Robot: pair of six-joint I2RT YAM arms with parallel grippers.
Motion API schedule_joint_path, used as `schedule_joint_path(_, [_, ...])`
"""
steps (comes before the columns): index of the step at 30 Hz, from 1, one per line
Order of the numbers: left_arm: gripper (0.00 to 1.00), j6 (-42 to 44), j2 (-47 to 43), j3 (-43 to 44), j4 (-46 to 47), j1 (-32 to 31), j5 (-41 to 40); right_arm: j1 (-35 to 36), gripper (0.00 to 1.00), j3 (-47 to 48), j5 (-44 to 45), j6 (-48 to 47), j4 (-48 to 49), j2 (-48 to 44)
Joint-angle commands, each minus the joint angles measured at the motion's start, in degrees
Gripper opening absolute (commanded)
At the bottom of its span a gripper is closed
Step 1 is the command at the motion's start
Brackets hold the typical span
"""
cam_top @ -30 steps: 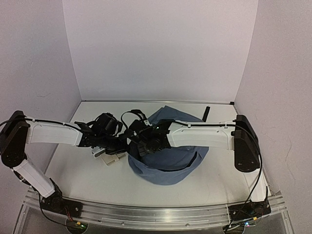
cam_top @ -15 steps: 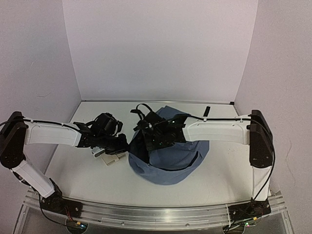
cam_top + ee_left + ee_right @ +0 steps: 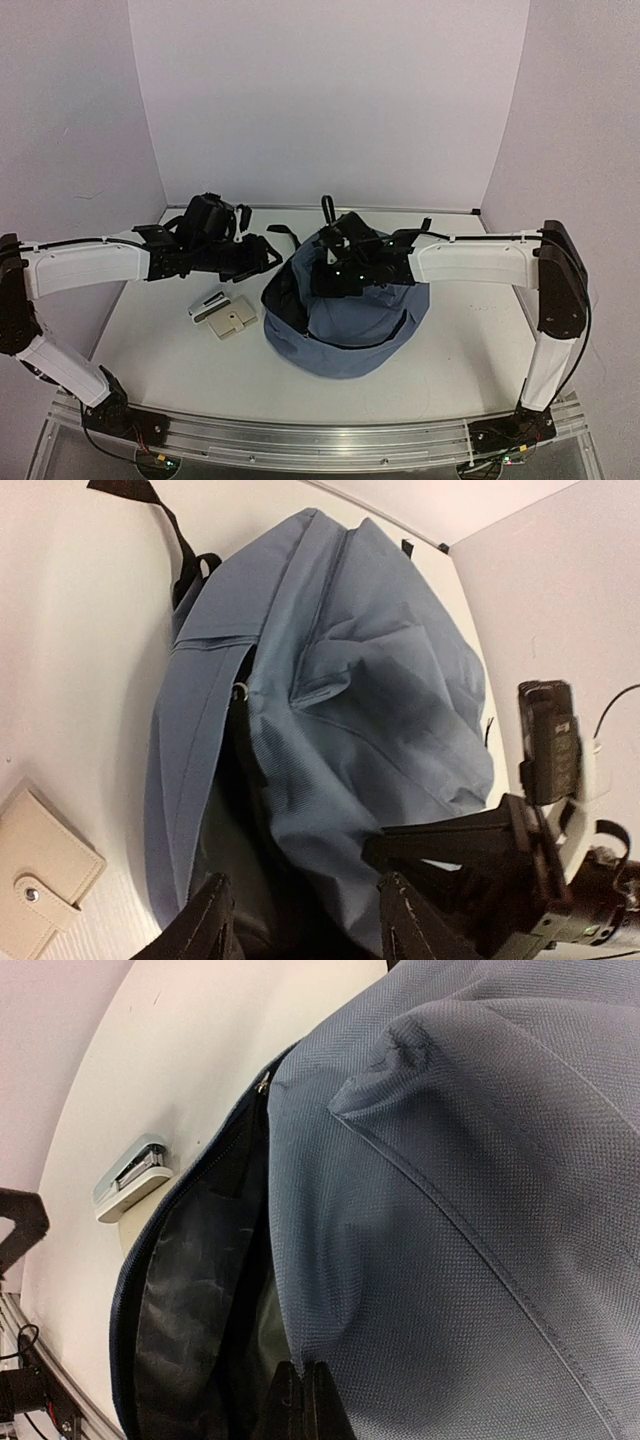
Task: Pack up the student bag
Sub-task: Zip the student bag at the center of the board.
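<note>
Two arms reach inward | right claw [image 3: 336,268] pinches student bag [image 3: 350,345]

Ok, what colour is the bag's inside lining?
Near black. The lining of the student bag shows best in the right wrist view.

The student bag [image 3: 350,340] fills the bench's middle, and its dark mouth gapes toward the left edge. The right gripper [image 3: 302,1395] pinches the mouth's upper rim, and its arm crosses above the bag from the right edge. The left gripper [image 3: 305,890] hangs spread just left of the mouth. A wallet [image 3: 233,321] and a stapler [image 3: 207,304] crowd the bag's left side. Bare bench [image 3: 180,370] runs along the near edge and into the near-left corner.
</note>
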Motion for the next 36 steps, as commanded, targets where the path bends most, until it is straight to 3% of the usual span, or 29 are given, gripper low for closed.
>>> schedule_joint_path(1, [0.5, -5.66, 3.63, 4.47, -0.14, 1.11, 1.47, -0.26, 0.0, 0.02, -1.63, 0.66, 4.7, -3.33])
schedule_joint_path(12, [0.49, -11.87, 13.42, 6.59, 4.46, 2.87, 8.11, -0.38, 0.0, -1.14, -2.2, 0.98, 5.78, -3.81])
schedule_joint_path(19, [0.38, -13.63, 16.81, 6.17, 8.63, 4.45, 10.36, -0.34, 0.0, -1.34, -2.54, 1.07, 6.36, -3.84])
schedule_joint_path(32, [0.32, -13.37, 20.42, 8.46, 11.1, 5.74, 10.55, -0.34, 0.0, -1.68, -2.8, 1.31, 6.77, -3.53])
schedule_joint_path(36, [0.23, -12.81, 21.33, 9.48, 10.34, 5.88, 10.3, -0.38, 0.0, -1.73, -2.91, 1.31, 6.85, -3.41])
